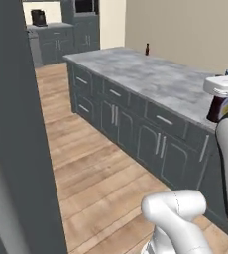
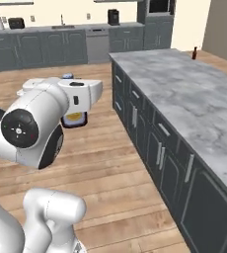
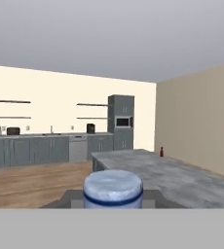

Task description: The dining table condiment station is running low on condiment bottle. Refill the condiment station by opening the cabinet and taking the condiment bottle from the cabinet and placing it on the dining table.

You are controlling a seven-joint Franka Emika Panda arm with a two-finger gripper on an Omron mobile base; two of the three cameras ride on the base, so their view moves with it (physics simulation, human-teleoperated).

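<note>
Holding the condiment bottle (image 1: 219, 108) clamped in gripper (image 1: 223, 99), beside dining table (image 1: 150, 79)

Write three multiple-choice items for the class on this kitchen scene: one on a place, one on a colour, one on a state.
1. Where does the slim red-brown bottle with black cap stand?
A. the floor
B. far end of the long white marble dining table
C. a wall shelf

2. What colour is the island's base?
A. dark grey
B. white
C. red

3. The small squat dark purple-maroon condiment bottle is:
A. lying on the floor
B. standing on the marble
C. held in the fingers

Answers:
B, it stands on the far marble;
A, drawers and doors are grey;
C, it hangs under the hand.
</note>
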